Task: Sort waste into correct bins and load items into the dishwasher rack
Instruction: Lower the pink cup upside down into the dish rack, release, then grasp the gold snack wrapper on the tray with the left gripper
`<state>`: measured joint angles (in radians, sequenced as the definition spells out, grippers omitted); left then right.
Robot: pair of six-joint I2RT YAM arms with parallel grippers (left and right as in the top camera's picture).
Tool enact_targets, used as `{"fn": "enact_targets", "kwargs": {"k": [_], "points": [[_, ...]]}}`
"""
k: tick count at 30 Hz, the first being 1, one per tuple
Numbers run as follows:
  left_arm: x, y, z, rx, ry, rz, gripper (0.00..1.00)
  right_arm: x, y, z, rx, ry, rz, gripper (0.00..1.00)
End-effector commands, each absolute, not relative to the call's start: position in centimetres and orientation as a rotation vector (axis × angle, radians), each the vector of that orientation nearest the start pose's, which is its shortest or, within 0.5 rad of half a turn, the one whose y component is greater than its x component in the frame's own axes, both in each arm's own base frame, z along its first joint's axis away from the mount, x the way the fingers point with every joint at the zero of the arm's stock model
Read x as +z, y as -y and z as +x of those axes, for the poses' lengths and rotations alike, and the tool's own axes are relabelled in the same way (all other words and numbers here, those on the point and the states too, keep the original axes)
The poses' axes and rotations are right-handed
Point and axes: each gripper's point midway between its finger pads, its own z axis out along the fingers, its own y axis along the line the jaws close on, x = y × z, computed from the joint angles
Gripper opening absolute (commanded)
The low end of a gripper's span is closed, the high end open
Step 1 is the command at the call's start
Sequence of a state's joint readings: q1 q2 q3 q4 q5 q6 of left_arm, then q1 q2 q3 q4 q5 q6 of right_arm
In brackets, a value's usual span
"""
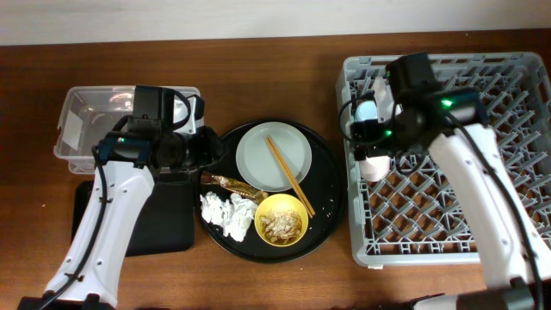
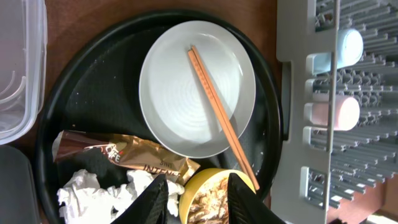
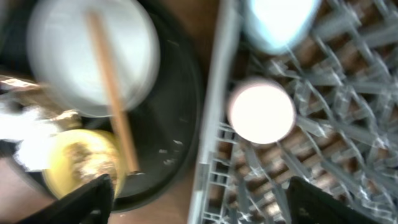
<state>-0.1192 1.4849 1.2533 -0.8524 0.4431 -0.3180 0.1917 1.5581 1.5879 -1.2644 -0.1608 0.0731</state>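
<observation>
The round white plate [image 1: 258, 155] with the wooden chopsticks [image 1: 288, 176] across it lies on the round black tray. Beside it are the yellow bowl [image 1: 282, 220] of beige scraps, white tissues [image 1: 225, 213] and the brown-gold wrapper [image 1: 231, 183]. The pink cup [image 1: 374, 165] and the blue cup [image 1: 368, 110] lie in the grey rack [image 1: 516, 172]. My left gripper [image 2: 196, 199] is open and empty above the round tray's upper left edge. My right gripper [image 3: 199, 199] is wide open and empty above the rack's left edge, over the pink cup [image 3: 261, 112].
The clear tub [image 1: 86, 120] stands at the far left, with the shallow black tray [image 1: 164, 224] in front of it. The round black tray [image 1: 327, 198] sits between them and the rack. The left arm reaches over the tub and the black tray.
</observation>
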Motion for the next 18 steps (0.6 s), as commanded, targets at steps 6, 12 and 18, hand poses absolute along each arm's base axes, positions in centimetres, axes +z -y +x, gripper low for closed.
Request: {"fn": "enact_targets", "kwargs": {"k": [6, 12, 18], "points": [[16.9, 10.2, 33.8, -0.612, -2.722, -0.09, 0.31, 22.4, -12.4, 31.9, 0.547, -2.778, -0.317, 0.99], [15.5, 9.5, 32.3, -0.471, -2.806, -0.095, 0.39, 22.3, -12.4, 32.0, 0.547, -2.783, -0.317, 0.98], [13.5, 10.3, 31.5, -0.406, -2.853, -0.209, 0.4, 22.3, -12.4, 32.0, 0.547, -2.783, -0.317, 0.98]]}}
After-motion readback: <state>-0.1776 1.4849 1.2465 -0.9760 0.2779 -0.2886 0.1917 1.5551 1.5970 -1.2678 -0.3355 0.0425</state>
